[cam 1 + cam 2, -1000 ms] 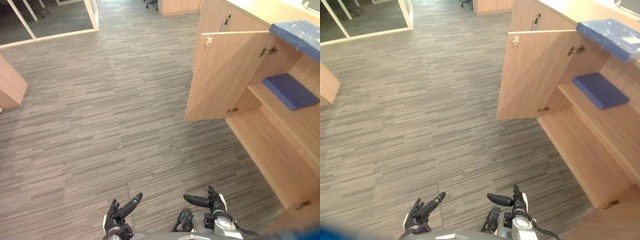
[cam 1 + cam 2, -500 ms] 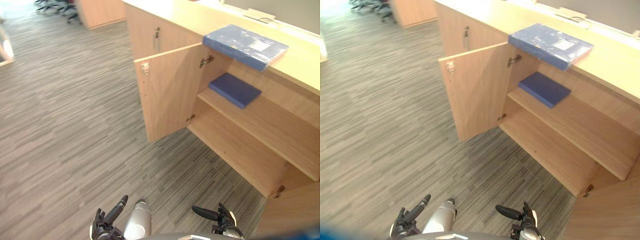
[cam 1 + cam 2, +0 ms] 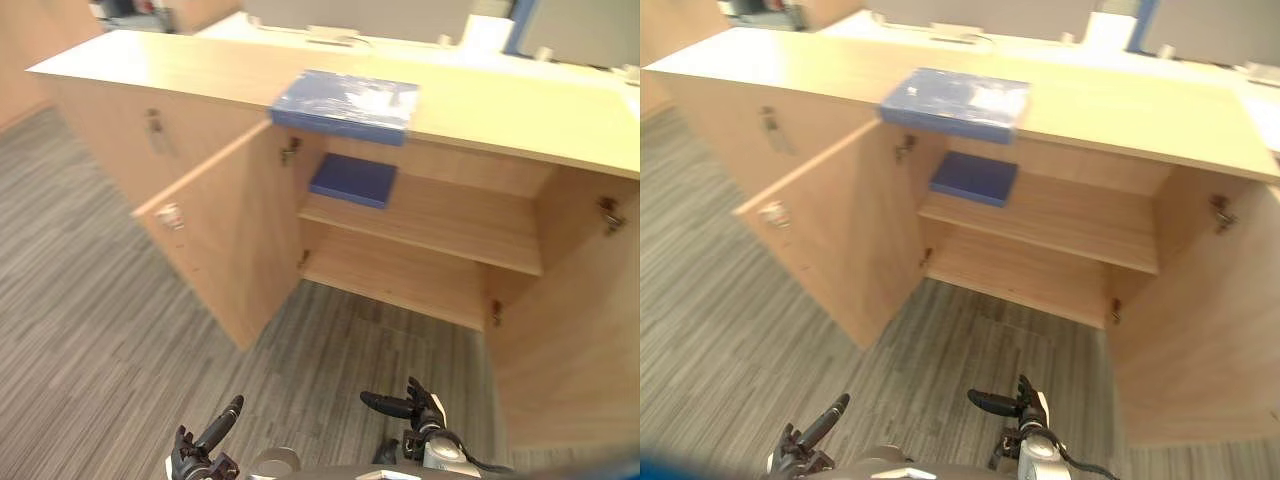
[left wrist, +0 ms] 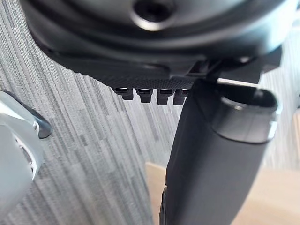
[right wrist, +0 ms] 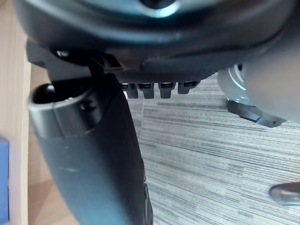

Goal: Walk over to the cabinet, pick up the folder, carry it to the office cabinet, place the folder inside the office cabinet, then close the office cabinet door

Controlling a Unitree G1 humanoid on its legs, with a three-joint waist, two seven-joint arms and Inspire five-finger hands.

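1. Comparing this moment with half a second ago, we note that the whole view has swung. The camera has turned, not the furniture, and the light wooden office cabinet (image 3: 500,105) now stands square ahead at 12 o'clock rather than off toward 2 o'clock.
2. We judge the walk nearly done and the pick-up not yet begun.
3. The blue folder with a pale label (image 3: 347,101) lies flat on the cabinet's top at 12 o'clock, its near edge at or just over the front edge. A darker blue flat folder (image 3: 354,179) lies on the upper shelf (image 3: 460,220) directly beneath it.
4. The left hand (image 3: 200,455) at 7 o'clock and the right hand (image 3: 420,415) at 5 o'clock hang low over the grey striped carpet (image 3: 100,330). Their fingers are straight and apart, holding nothing.
5. The left door (image 3: 215,250) stands swung out toward 9 o'clock and the right door (image 3: 575,310) toward 3 o'clock. Between them the carpet lies open up to the cabinet.
6. We expect the arms to rise between those two door edges. The shelf shows bare room toward 3 o'clock of the darker folder.
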